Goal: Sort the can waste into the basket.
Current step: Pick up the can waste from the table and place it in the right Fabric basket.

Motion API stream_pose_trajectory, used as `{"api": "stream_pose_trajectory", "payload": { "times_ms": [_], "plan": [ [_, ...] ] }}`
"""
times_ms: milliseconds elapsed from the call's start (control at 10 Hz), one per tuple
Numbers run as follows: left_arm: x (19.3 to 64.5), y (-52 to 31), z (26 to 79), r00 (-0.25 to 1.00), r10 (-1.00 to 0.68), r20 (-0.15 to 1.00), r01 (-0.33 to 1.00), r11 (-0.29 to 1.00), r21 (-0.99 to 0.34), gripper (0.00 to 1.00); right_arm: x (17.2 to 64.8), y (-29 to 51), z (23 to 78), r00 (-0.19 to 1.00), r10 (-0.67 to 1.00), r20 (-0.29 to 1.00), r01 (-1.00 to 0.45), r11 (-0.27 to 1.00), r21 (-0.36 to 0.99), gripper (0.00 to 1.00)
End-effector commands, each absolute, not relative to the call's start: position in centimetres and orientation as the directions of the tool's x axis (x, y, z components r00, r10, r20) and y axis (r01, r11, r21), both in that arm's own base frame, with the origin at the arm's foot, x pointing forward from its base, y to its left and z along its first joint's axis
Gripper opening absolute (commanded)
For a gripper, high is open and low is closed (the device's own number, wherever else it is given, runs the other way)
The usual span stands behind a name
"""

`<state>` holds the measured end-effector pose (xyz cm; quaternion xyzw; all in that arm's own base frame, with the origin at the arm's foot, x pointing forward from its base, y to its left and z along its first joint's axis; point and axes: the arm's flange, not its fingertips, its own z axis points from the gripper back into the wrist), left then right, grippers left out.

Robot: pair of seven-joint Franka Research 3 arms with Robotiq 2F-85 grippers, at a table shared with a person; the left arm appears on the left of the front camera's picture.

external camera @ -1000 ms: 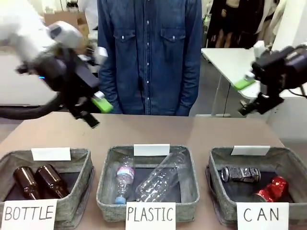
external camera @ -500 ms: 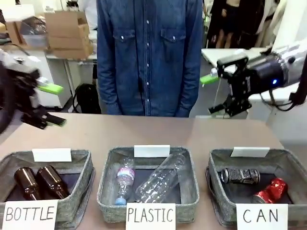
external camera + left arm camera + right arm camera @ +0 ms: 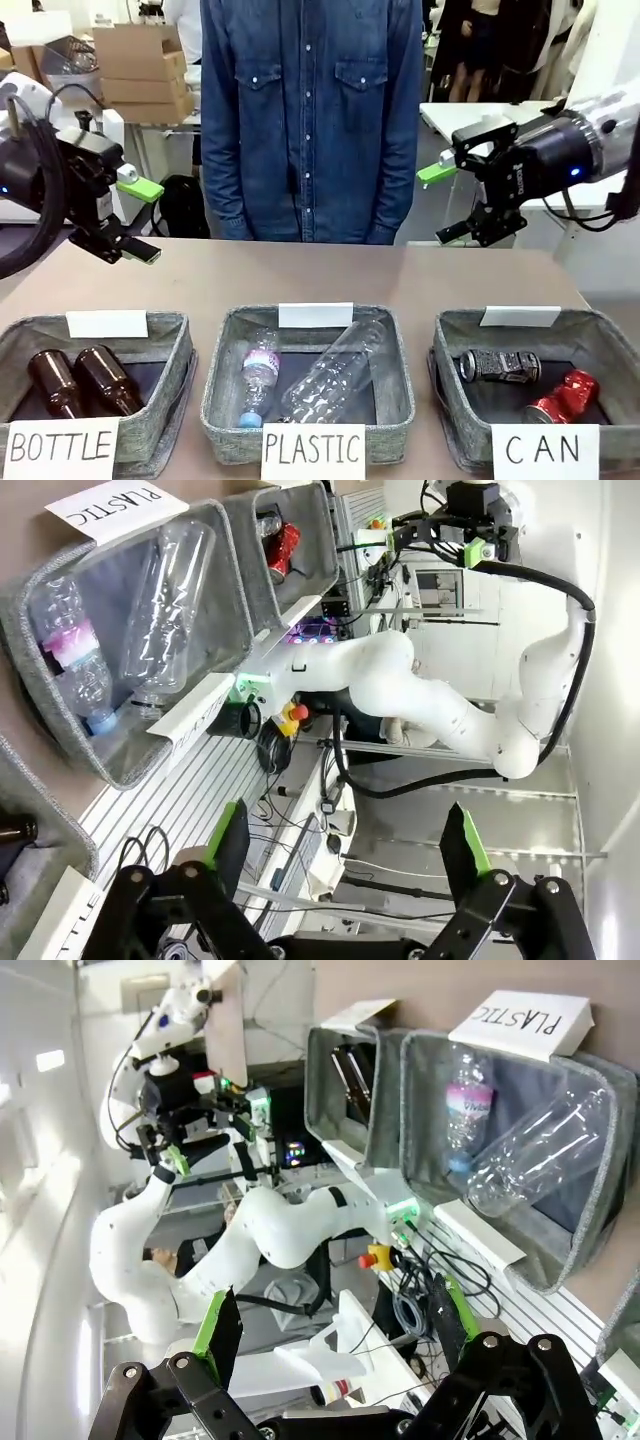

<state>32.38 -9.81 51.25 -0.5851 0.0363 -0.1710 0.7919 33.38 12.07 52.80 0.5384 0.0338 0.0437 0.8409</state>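
Lying in the basket (image 3: 452, 345) (signed CAN): both cans (image 3: 500, 366).

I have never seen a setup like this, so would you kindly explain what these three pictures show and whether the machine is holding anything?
These are two white robot arms at a table, with a person standing opposite. The front picture looks across the table; the other two come from cameras on each wrist, hence the tilted view. The left gripper and right gripper hang above the table, both open and empty. On the table sit three grey baskets: the BOTTLE basket holds two brown bottles, the PLASTIC basket two clear bottles, and the CAN basket the dark can and the red can.
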Motion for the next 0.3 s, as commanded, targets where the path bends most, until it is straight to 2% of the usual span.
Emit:
{"api": "stream_pose_trajectory", "payload": {
  "times_ms": [0,200],
  "plan": [
    [32.34,-9.06,51.26,0.936,-0.320,0.149,0.237,0.254,-0.938,1.00,33.51,11.85,52.96,0.992,0.130,0.012,-0.064,0.406,0.912,1.00],
    [32.34,-9.06,51.26,0.936,-0.320,0.149,0.237,0.254,-0.938,1.00,33.51,11.85,52.96,0.992,0.130,0.012,-0.064,0.406,0.912,1.00]
  ]
}}
